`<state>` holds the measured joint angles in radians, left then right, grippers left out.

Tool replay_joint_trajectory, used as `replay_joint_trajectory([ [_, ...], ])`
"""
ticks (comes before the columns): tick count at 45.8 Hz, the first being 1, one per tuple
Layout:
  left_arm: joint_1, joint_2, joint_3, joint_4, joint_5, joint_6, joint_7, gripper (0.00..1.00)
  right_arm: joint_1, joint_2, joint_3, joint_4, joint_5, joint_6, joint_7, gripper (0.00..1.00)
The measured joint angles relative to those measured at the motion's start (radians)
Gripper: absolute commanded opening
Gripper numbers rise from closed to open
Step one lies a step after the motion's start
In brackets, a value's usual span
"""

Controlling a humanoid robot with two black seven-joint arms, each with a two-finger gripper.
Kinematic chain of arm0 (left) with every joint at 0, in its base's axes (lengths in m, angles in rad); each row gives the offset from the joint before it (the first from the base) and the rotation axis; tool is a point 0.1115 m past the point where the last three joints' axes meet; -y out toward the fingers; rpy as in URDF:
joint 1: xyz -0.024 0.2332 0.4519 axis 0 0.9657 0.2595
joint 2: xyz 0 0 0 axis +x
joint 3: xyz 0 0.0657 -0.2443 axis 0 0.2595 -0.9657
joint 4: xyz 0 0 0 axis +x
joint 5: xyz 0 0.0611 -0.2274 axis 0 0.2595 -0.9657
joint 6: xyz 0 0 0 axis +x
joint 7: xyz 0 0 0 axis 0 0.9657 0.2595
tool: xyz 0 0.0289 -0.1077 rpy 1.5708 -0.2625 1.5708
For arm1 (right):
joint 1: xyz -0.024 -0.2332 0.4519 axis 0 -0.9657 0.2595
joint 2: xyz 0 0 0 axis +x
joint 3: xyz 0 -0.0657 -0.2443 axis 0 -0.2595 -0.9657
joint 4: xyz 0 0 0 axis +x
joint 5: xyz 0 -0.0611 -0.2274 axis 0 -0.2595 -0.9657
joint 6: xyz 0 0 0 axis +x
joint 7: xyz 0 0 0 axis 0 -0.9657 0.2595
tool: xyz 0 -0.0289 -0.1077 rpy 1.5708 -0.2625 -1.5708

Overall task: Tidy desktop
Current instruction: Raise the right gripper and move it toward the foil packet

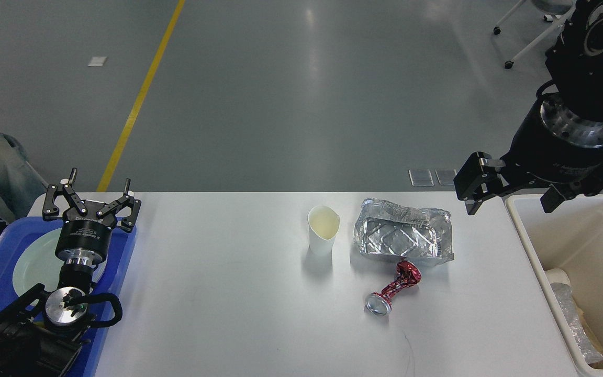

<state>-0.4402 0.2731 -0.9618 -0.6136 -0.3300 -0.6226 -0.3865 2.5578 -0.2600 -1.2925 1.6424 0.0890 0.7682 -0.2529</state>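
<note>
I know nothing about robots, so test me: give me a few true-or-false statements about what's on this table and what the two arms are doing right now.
1. The paper cup stands upright on the desktop. True.
2. The right gripper holds the crushed red can. False: its jaws are open and empty, up in the air near the cream bin; the can lies on the desktop.
3. The foil tray sits to the right of the cup. True.
4. The left gripper is shut on a plate. False: its jaws are spread open above the blue tray, holding nothing.
5. The cream bin is on the left side. False: it is at the right edge.
</note>
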Motion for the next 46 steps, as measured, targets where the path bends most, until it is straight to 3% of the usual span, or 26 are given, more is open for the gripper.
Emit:
replay_joint_trajectory([
  [8, 0.0, 0.0, 0.0, 0.0, -0.001, 0.0, 0.0, 0.96, 0.0, 0.009, -0.038, -0.004, 0.017, -0.022, 0.069, 1.0],
  [25, -0.003, 0.0, 0.0, 0.0, -0.001, 0.0, 0.0, 0.96, -0.101, 0.015, -0.01, -0.054, -0.001, -0.066, 0.077, 1.0],
  [34, -0.003, 0.0, 0.0, 0.0, -0.001, 0.0, 0.0, 0.96, -0.24, 0.018, 0.011, -0.118, -0.005, -0.207, 0.075, 1.0],
  [46, -0.003, 0.0, 0.0, 0.0, -0.001, 0.0, 0.0, 0.96, -0.637, 0.02, 0.01, -0.37, -0.031, -0.429, 0.077, 1.0],
])
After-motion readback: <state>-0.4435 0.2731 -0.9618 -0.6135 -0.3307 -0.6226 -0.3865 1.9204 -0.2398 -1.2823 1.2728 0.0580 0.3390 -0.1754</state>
